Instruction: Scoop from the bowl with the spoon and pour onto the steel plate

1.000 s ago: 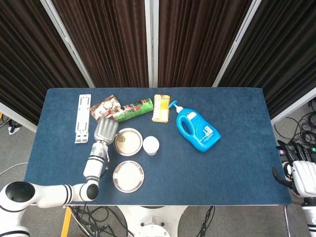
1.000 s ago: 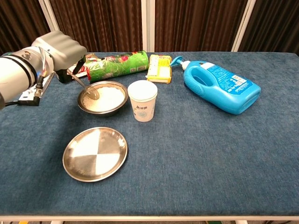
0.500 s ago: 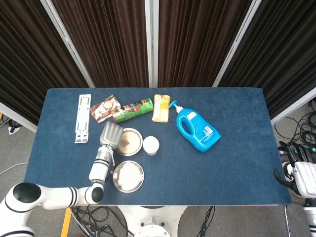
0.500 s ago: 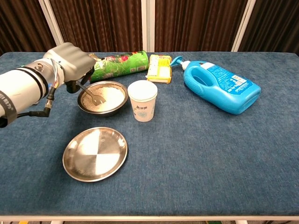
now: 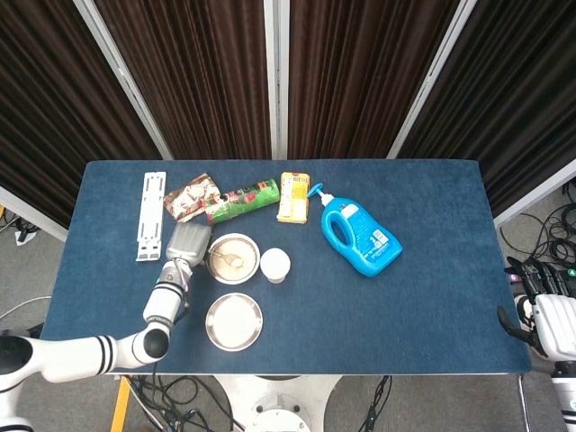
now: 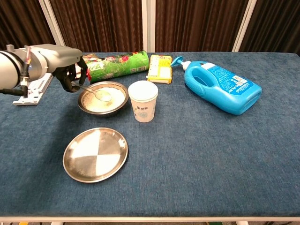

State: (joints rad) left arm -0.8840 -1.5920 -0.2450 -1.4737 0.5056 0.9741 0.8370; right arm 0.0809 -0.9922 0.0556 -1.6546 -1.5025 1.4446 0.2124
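Observation:
The steel bowl (image 6: 106, 113) of white grains stands left of centre, with its rim (image 5: 247, 277) also seen from the head view. My left hand (image 6: 63, 63) hovers just left of it and grips the handle of the spoon (image 6: 96, 93). The spoon's head sits over the bowl with a small white heap on it. In the head view the left hand (image 5: 186, 241) lies at the bowl's left edge and the spoon (image 5: 230, 261) shows inside it. The empty steel plate (image 6: 95, 154) (image 5: 234, 320) lies in front of the bowl. My right hand (image 5: 549, 315) hangs off the table's right edge, holding nothing.
A white paper cup (image 6: 143, 101) stands right beside the bowl. Behind it lie a green can (image 6: 119, 63) and a yellow box (image 6: 160, 68). A blue detergent bottle (image 6: 222, 86) lies at the right, and a white rack (image 6: 35, 89) at the far left.
My left hand has drawn back to the left from over the bowl. The spoon, dipped into the grains before, now lies level with grains on it. The right hand has stayed put.

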